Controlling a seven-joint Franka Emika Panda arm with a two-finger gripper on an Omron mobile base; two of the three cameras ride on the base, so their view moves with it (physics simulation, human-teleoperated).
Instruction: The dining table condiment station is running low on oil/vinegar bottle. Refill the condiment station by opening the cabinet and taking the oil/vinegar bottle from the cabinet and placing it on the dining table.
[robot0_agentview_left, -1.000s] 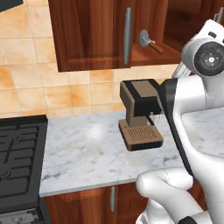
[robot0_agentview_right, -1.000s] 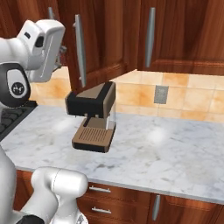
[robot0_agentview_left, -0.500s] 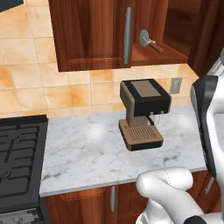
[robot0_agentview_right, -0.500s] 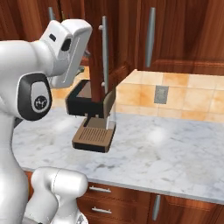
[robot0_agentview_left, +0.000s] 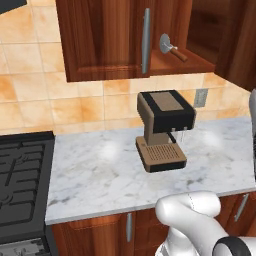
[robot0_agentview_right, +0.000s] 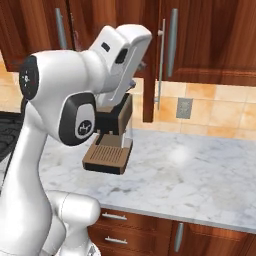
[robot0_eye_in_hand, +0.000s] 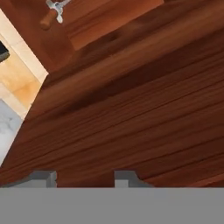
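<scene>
**Guide:** Marble counter (robot0_agentview_left: 100, 165) and the coffee machine (robot0_agentview_left: 162, 127) lie below the pincer (robot0_eye_in_hand: 85, 178). You are at the cabinet (robot0_agentview_left: 100, 40), not at the dining table.

**Operator:** What changed in the last second?

**Guide:** The right door (robot0_agentview_right: 150, 65) has swung further out and now stands edge-on in the right base view. The arm has crossed in front of the coffee machine along with it. Treat the opening step as largely done. A shelf is exposed, with a pizza cutter lying on it.

**Operator:** State of the pincer?

**Guide:** Its tips stand apart with nothing between them. The door's flat wood face is directly ahead of them and close. The shelf lies ahead and off to one side, past the door's edge.

**Operator:** Orientation?

**Guide:** The door's long axis is vertical, and so is that of its bar handle (robot0_agentview_right: 161, 60). The panel points out into the room, away from the wall. You cannot tell where the oil/vinegar bottle is, nor its axis. It is probably deeper in the compartment, so plan to clear the door before you reach in.
</scene>
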